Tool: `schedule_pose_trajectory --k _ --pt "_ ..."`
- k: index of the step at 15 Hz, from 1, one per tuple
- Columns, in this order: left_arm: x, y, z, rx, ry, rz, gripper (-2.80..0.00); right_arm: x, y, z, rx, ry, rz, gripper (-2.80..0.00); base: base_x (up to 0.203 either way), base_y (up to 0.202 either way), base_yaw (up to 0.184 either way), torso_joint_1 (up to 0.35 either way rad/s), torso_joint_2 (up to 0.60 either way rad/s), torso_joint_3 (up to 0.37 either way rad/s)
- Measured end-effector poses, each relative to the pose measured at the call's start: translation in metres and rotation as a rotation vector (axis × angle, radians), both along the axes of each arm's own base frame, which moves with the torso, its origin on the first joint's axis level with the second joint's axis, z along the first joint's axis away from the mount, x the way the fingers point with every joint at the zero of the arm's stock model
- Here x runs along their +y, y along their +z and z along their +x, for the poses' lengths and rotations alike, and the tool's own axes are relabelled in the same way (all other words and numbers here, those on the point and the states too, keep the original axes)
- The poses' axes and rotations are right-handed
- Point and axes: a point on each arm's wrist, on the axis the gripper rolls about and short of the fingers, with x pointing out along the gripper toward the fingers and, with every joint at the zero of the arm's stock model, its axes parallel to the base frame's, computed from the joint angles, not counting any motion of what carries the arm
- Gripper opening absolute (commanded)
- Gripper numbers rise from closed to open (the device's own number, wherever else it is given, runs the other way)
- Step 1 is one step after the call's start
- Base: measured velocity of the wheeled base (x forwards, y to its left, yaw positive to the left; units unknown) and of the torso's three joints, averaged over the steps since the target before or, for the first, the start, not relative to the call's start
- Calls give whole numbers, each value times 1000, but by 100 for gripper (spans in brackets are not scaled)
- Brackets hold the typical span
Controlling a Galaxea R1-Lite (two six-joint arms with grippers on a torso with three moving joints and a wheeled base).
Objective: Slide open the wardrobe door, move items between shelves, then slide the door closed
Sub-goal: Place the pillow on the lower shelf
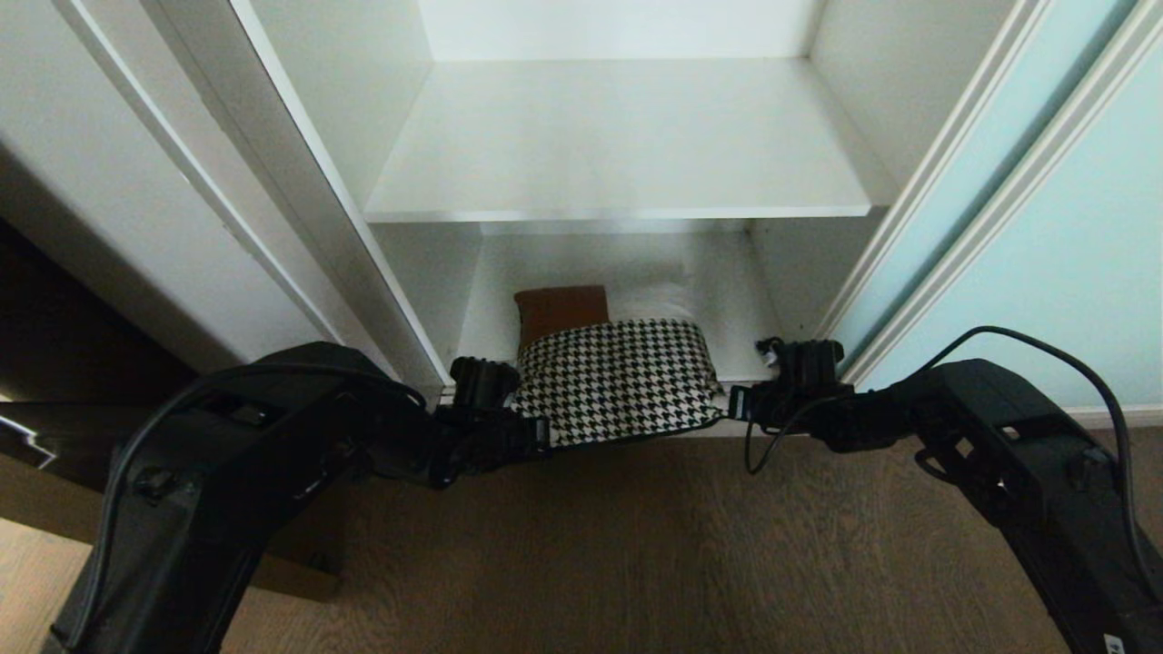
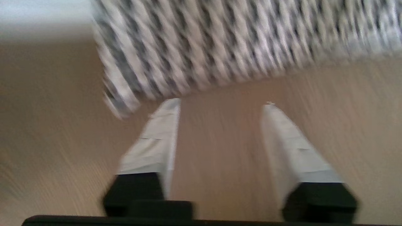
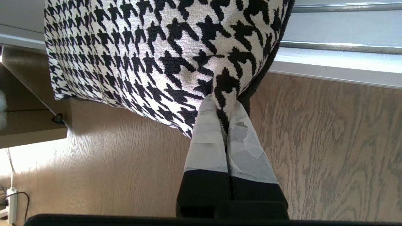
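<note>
The cushion has a houndstooth front half and a rust-brown patch behind. It lies in the bottom compartment under the white shelf, and its front edge reaches out over the floor. My right gripper is shut on its right front corner; the right wrist view shows the gripper pinching the houndstooth fabric. My left gripper is at the cushion's left front corner. In the left wrist view the gripper is open, with only floor between its fingers and the cushion just beyond them. The sliding wardrobe door stands slid to the right.
The wood floor lies in front of the wardrobe. The ridged floor track runs along its foot. A white side panel and a dark piece of furniture stand on the left. A power strip lies on the floor.
</note>
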Motion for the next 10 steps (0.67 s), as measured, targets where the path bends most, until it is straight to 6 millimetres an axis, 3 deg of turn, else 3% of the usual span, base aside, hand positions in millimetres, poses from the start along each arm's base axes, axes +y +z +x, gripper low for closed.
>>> schedule_pose_trajectory --k 3,10 --pt "-8 0 -8 140 -90 -9 -280 1 0 0 0 2 1 -280 0 0 0 0 0 0" --pt "-17 -20 23 264 -91 119 -280 2 5 -2 -2 6 3 -280 0 0 0 0 0 0"
